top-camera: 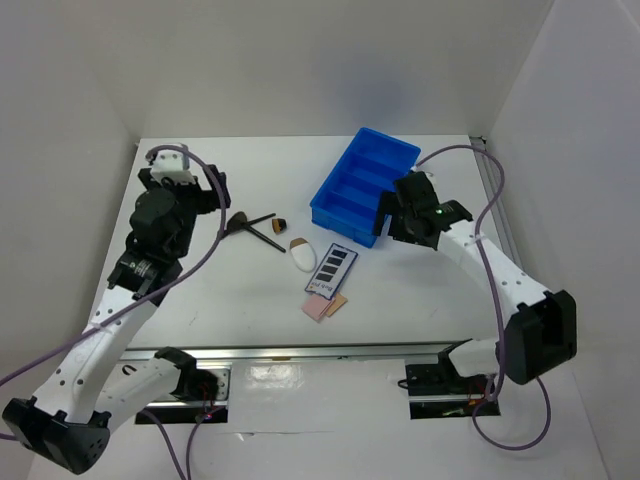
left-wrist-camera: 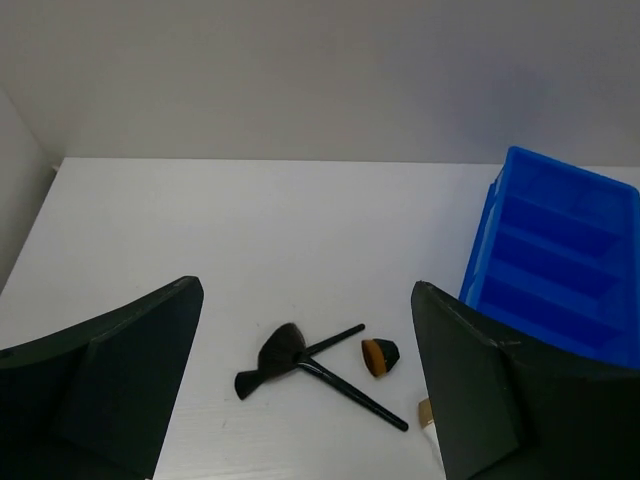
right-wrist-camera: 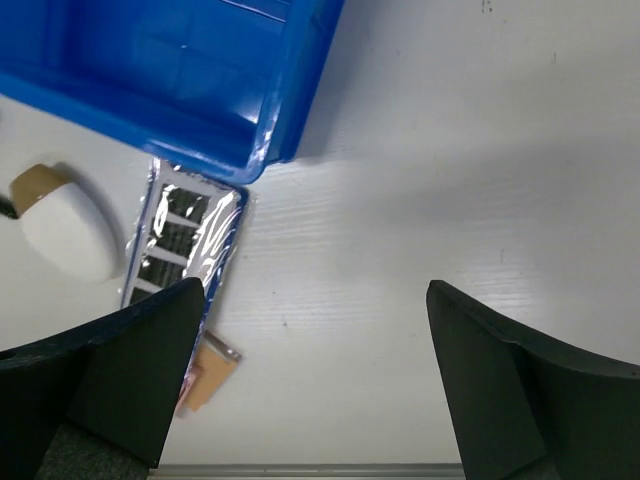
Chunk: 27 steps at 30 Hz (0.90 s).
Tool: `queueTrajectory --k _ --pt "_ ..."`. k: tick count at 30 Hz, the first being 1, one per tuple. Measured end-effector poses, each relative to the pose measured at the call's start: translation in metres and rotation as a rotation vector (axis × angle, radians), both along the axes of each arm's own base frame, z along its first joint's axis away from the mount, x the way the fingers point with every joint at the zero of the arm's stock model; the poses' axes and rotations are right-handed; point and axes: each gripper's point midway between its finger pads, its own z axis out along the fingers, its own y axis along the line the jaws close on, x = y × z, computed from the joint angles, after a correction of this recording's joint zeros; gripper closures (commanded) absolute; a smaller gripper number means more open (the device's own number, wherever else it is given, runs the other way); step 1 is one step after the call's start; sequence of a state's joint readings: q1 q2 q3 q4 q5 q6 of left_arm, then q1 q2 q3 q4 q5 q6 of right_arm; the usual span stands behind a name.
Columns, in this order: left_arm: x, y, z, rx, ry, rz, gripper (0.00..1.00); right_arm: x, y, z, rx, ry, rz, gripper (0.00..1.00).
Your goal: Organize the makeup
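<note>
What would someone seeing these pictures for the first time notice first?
The bright blue tray, right of centre on the white table, its compartments bare. Beside it lie loose black brushes, a white sponge, a dark palette, pink pads. The left hand and right hand hover open, holding nothing.

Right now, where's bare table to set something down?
Free: far strip behind the brushes, left of the blue tray; near-right patch between pads and right arm. Crowded: centre, sponge and palette by the tray's near corner.
</note>
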State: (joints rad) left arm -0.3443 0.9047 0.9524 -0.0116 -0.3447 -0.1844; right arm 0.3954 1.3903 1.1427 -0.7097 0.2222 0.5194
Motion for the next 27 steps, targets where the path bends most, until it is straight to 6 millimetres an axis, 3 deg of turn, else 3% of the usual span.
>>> queueTrajectory --k 3,6,8,13,17,18,22,25,27 --pt "-0.006 0.025 0.009 -0.114 0.013 0.166 0.0 -0.009 0.003 0.017 0.043 -0.057 0.019 0.0" --pt "-0.018 0.06 -0.012 -0.186 0.105 0.387 0.0 -0.015 0.006 0.032 0.092 -0.106 0.034 0.0" --pt "-0.018 0.065 -0.02 -0.144 0.148 0.404 0.0 -0.018 0.009 0.034 0.115 -0.115 0.04 0.0" --pt "-0.015 0.053 -0.032 -0.086 0.246 0.338 0.0 -0.034 0.022 0.015 0.158 -0.054 0.059 0.04" --pt "-0.016 0.041 -0.037 -0.05 0.28 0.262 0.08 -0.055 0.045 -0.009 0.269 0.02 0.075 0.17" --pt "-0.017 0.037 -0.039 -0.039 0.293 0.237 0.08 -0.06 0.05 -0.016 0.308 0.032 0.078 0.25" --pt "-0.022 0.023 -0.048 -0.049 0.329 0.164 0.01 -0.09 0.063 -0.044 0.447 0.096 0.054 0.36" --pt "-0.034 0.016 -0.058 -0.094 0.367 0.126 0.01 -0.1 0.071 -0.057 0.527 0.116 0.038 0.36" --pt "-0.038 0.009 -0.064 -0.114 0.401 0.094 0.01 -0.102 0.078 -0.062 0.583 0.118 0.032 0.28"
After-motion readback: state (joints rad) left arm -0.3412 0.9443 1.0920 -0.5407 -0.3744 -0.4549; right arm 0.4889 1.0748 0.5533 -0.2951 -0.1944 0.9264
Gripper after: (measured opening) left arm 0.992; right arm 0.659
